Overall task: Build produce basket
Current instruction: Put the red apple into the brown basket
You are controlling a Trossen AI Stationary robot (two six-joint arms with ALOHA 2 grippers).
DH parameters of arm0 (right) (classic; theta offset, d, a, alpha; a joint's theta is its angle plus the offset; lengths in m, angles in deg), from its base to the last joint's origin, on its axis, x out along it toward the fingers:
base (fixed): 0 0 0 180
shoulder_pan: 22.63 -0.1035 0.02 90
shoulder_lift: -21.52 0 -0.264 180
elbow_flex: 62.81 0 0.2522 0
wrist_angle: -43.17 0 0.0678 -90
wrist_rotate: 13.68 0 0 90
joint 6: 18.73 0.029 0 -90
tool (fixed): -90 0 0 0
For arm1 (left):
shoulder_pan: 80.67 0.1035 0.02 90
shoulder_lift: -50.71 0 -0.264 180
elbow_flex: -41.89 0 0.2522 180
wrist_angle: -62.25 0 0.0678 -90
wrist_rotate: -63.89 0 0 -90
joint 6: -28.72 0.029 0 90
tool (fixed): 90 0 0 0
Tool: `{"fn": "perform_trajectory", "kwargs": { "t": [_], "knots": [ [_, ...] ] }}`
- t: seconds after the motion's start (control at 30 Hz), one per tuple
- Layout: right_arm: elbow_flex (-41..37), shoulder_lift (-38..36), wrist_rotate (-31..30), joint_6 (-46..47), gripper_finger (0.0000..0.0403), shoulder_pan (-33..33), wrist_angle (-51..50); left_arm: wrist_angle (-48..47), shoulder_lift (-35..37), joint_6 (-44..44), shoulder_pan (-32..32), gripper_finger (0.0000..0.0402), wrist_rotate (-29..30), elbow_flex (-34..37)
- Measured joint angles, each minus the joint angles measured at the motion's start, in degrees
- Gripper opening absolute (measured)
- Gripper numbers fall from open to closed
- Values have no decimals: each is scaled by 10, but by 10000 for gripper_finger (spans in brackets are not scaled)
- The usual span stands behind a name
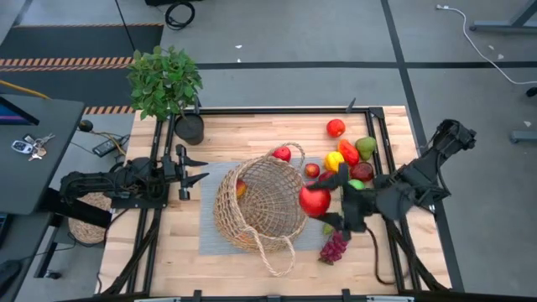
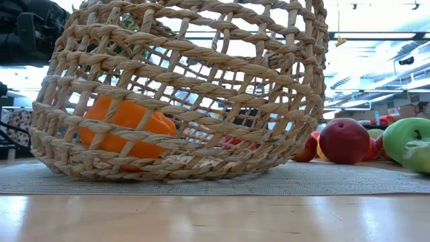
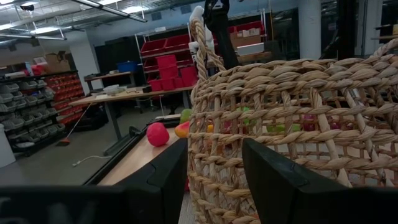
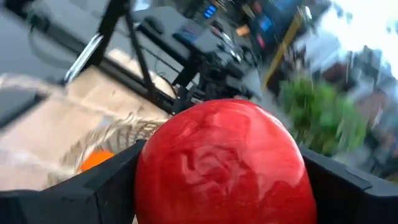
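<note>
The tan wicker basket (image 1: 258, 204) lies tipped on its side on a grey mat (image 1: 210, 243), its mouth toward the table's right; an orange fruit (image 2: 124, 126) lies inside. My right gripper (image 1: 329, 201) is shut on a red apple (image 1: 315, 200) just outside the basket's mouth. More produce (image 1: 348, 155) lies to the right of the basket, with purple grapes (image 1: 334, 248) at the mat's near right. My left gripper (image 1: 195, 168) is open and empty at the table's left, its fingers (image 3: 168, 177) pointing at the basket's wall (image 3: 280, 124). My right gripper pinches the red apple (image 4: 221, 165) between its two fingers (image 4: 102, 186), one on each side of it. The fingers come level from the table's right, pointing toward the basket's mouth. The apple is lifted clear of the table.
A potted leafy plant (image 1: 165, 81) in a black pot (image 1: 190, 127) stands at the table's far left. A red fruit (image 1: 336, 127) lies apart at the far right. A dark metal frame (image 1: 277, 110) rims the table. Bare wood shows along the near edge (image 1: 168, 268).
</note>
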Motion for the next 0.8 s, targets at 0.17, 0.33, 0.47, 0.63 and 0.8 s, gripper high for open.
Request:
{"fn": "perform_trajectory", "kwargs": {
  "t": [0.17,0.33,0.47,0.63,0.8],
  "knots": [
    [0,0,28,149,350,32,0,0,0,0,0,160,0,0],
    [0,0,129,267,350,65,2,0,0,0,0,160,0,0],
    [0,0,193,302,350,84,2,0,0,0,0,160,0,0],
    [0,0,204,304,350,88,2,0,0,0,0,160,0,0],
    [0,30,204,283,350,91,2,0,0,0,0,160,0,0]
  ]
}}
